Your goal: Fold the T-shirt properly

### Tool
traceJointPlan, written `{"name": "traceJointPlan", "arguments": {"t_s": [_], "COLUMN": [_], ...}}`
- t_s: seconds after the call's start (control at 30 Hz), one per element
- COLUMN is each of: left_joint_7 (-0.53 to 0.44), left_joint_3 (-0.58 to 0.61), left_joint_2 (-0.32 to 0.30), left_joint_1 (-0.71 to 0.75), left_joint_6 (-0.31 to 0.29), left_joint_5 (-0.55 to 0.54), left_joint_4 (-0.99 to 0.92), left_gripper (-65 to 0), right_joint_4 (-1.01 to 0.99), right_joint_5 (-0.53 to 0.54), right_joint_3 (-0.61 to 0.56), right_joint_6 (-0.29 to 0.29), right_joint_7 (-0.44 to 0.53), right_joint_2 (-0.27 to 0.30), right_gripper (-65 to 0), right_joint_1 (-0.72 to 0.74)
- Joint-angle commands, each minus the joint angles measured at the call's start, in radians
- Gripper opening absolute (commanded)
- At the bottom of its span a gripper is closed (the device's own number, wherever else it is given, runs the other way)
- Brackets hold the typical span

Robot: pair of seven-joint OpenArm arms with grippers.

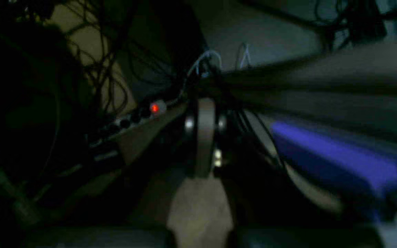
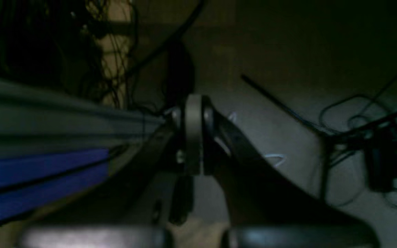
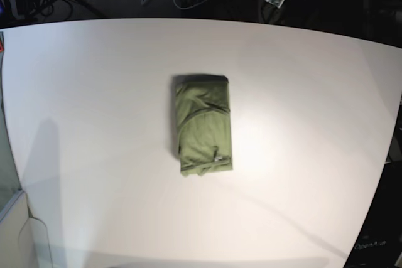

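We find the olive-green cotton T-shirt (image 3: 203,125) folded into a compact upright rectangle at the middle of the white bench (image 3: 94,92). The left pincer (image 1: 203,137) and right pincer (image 2: 193,137) are each pressed together, empty, in dim surroundings off the bench.

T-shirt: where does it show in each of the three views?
Base: T-shirt lies folded at the middle of the table.
Left wrist: not in it.
Right wrist: not in it.
Shared landmark: the blue block, at right in the left wrist view, at left in the right wrist view.
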Motion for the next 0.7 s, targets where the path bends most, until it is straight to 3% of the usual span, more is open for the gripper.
{"name": "traceJointPlan", "arguments": {"t_s": [0.0, 0.2, 0.4, 0.53, 0.67], "left_joint_7": [-0.001, -0.039, -0.143, -0.268, -0.305], "left_joint_3": [-0.03, -0.222, -0.343, -0.392, -0.392], "left_joint_2": [0.022, 0.109, 0.106, 0.08, 0.042], "left_joint_1": [-0.001, -0.152, -0.309, -0.386, -0.467], "left_joint_6": [-0.002, -0.002, -0.002, 0.126, 0.255], "left_joint_5": [0.021, 0.201, 0.348, 0.437, 0.463], "left_joint_4": [-0.037, -0.291, -0.598, -0.821, -1.037], "left_gripper": [-64.5, -64.5, -64.5, -64.5, -64.5], "right_joint_4": [-0.038, -0.277, -0.526, -0.675, -0.86], "right_joint_5": [0.003, 0.001, 0.003, 0.009, 0.009], "right_joint_3": [0.002, 0.0, -0.006, 0.0, 0.002], "right_joint_6": [0.004, 0.004, 0.009, 0.084, 0.093], "right_joint_7": [0.012, 0.045, 0.041, 0.043, 0.052], "right_joint_2": [0.002, 0.043, 0.103, 0.123, 0.153], "right_gripper": [-65.0, -65.0, -65.0, -65.0, -65.0], "right_joint_1": [0.003, 0.124, 0.266, 0.348, 0.451]}}
